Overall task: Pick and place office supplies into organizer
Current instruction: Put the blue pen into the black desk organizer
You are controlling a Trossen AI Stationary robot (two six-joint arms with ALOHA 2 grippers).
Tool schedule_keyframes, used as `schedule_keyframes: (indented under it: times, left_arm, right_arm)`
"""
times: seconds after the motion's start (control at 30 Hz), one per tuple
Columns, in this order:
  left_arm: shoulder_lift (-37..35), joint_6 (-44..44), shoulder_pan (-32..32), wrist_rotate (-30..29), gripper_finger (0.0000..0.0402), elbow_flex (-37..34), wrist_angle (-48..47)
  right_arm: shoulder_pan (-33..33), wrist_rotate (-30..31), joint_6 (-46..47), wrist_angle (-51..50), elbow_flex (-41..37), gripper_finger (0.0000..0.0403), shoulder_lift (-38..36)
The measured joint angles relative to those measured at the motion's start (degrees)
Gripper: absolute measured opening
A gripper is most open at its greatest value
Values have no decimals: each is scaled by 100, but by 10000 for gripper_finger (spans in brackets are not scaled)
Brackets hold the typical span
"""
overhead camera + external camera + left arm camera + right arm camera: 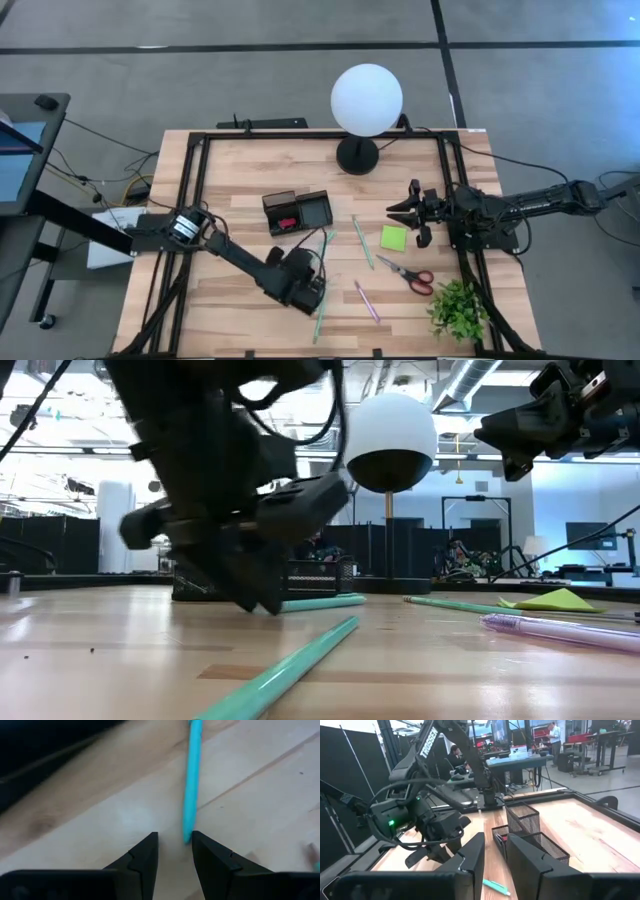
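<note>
On the near half of the wooden table (pixel 250 190), the left gripper (pixel 175 851) is lowered to the boards over the teal pen (pixel 191 780), its two dark fingers (pixel 145 852) parted only narrowly, the pen's near tip lying just at the gap between them and not yet clamped. The pen runs away from the gripper towards the black mesh organizer (pixel 297 212), which stands near the table's middle with a small red item (pixel 287 222) in one compartment. To the right, the right gripper (pixel 410 215) hangs above the surface, its fingers set slightly apart and holding nothing, beside the lime-green sticky pad (pixel 393 238). A green pen (pixel 362 243) lies between organizer and pad; the red-handled scissors (pixel 410 274) and a pink pen (pixel 366 301) rest nearer the front edge. A white globe lamp (pixel 366 100) stands at the far side, a green plant (pixel 458 309) at the near right corner.
</note>
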Motion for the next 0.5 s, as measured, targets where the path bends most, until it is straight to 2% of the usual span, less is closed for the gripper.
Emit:
schedule_keyframes:
  times: [0.17,0.3,0.4,0.5]
  left_arm:
    - [21,-83,-326,-1371,114,-74,55]
    - [11,-511,-527,-1808,114,-169,-163]
    - [10,-943,-639,-2241,114,-470,247]
    - [8,-1203,-745,-2621,114,-930,1229]
  right_arm:
    - [2,-1,2,0,0,77,0]
    - [2,0,3,0,0,77,-1]
    - [2,0,4,0,0,77,0]
    - [2,-1,75,0,0,77,-1]
